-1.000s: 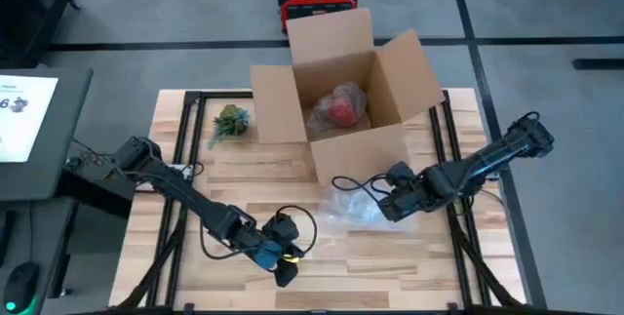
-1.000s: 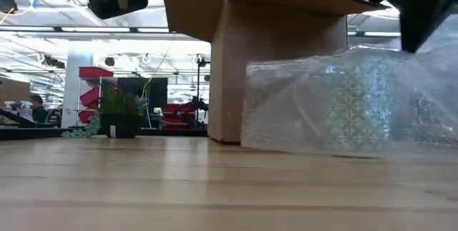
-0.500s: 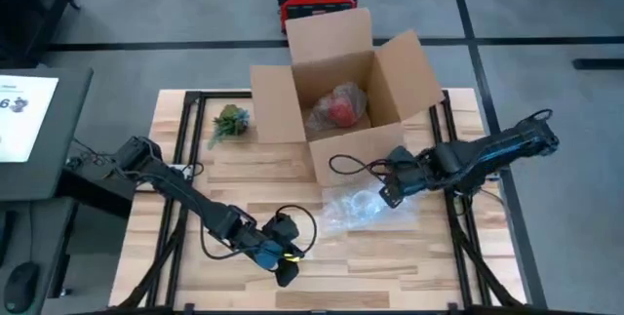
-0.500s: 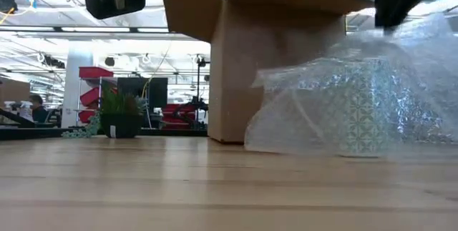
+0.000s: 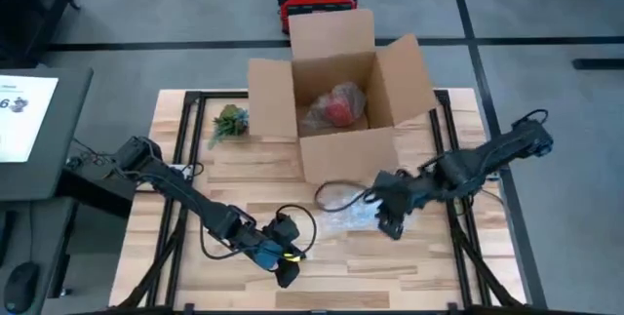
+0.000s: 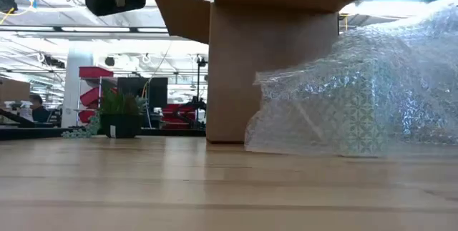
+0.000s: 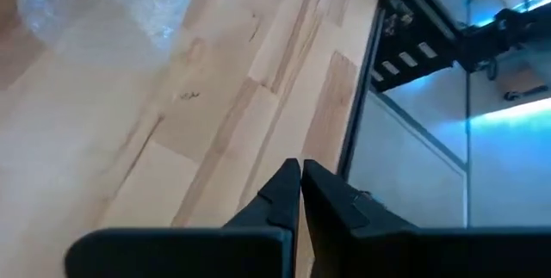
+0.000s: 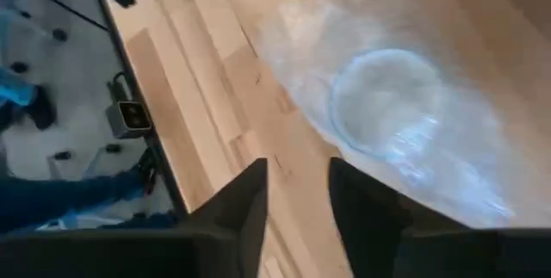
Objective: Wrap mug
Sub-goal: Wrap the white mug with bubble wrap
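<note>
Wooden table [image 5: 244, 174], cardboard box [image 5: 336, 110] at its far side. Mug [image 6: 358, 113] sits upright under bubble wrap [image 6: 372, 81], just in front of the box. Right gripper [image 5: 387, 219] has swung from the wrap's right side to over its near edge since 0.5 s ago, fingers apart, holding nothing; wrap seems draped, not yet tucked. Left gripper [image 5: 283, 268] waits near the front edge, fingers together.
</note>
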`<move>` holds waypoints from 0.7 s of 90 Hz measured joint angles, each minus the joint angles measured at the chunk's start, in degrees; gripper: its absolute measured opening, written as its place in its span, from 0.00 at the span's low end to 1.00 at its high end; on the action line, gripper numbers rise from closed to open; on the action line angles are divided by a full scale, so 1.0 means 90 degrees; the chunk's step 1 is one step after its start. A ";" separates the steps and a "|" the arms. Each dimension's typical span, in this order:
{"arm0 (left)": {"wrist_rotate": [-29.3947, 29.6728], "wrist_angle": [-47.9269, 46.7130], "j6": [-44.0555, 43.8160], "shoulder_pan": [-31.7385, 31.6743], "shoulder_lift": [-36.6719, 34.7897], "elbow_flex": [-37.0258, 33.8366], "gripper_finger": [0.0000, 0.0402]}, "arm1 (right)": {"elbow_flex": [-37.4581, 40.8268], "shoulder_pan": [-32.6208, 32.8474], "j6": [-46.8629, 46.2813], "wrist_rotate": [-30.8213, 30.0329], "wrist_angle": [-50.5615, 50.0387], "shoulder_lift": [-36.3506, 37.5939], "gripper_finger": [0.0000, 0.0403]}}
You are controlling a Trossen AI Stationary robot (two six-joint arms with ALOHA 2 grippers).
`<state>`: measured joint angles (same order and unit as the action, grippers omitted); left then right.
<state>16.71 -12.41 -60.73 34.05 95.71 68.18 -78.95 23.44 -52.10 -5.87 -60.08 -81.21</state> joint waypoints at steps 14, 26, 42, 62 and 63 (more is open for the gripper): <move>-0.0018 0.0321 0.0021 0.0089 -0.0008 0.0000 0.00 | 0.0067 -0.0311 -0.0285 -0.0502 -0.0402 -0.0931 0.02; -0.0081 0.0354 0.0009 0.0138 -0.0011 0.0000 0.00 | 0.0067 -0.0617 -0.0292 -0.0500 -0.0497 -0.1640 0.01; -0.0133 0.0355 -0.0075 0.0196 -0.0011 0.0003 0.00 | 0.0062 -0.0830 0.0063 -0.0265 -0.0444 -0.2402 0.00; -0.0136 0.0172 0.0055 0.0227 -0.0013 0.0302 0.00 | 0.0052 -0.0615 0.0778 0.0292 0.0106 -0.2857 0.00; -0.0134 0.0153 0.0069 0.0227 -0.0013 0.0323 0.00 | 0.0052 -0.0595 0.0786 0.0313 0.0151 -0.2859 0.00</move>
<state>15.50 -11.03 -60.11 36.10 95.59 71.09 -78.48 18.09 -45.03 -3.05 -58.72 -106.94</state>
